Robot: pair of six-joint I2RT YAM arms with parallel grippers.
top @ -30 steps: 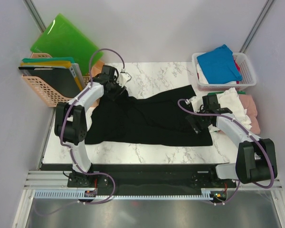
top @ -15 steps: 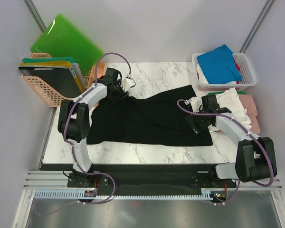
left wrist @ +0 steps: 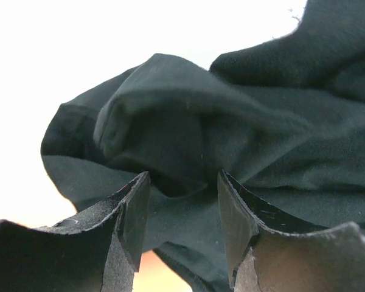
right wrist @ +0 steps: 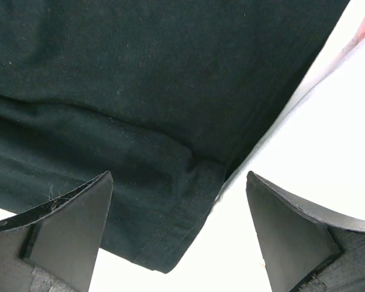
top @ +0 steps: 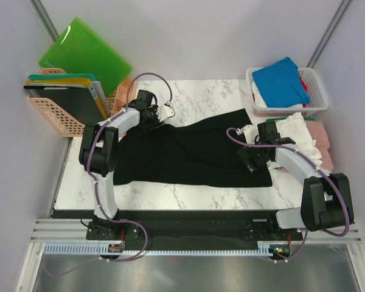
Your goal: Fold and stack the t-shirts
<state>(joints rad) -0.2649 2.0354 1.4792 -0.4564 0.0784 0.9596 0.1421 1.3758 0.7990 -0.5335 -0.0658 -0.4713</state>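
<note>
From above, the black t-shirt [top: 194, 152] lies spread across the middle of the marble table [top: 201, 94], crumpled at its left end. My left pincer [top: 153, 120] sits low on the shirt's far left corner. My right pincer [top: 250, 159] is down at the shirt's near right corner. A blue t-shirt [top: 280, 79] lies on top in the white basket [top: 316, 91] at the far right. White and pink t-shirts [top: 304, 131] are piled just beside my right arm.

At my left wrist, the left pincer [left wrist: 182, 179] has its jaws partly apart. A rumpled hump of the black t-shirt [left wrist: 188, 115] bulges right at the tips and dips into the gap. I am not yet pinching that fold, only standing around it.

At my right wrist, the right pincer [right wrist: 179, 176] is spread wide and grips nothing. It hangs above the stitched hem corner of the black t-shirt [right wrist: 140, 73], which lies flat, with bare table to the right of it
</note>
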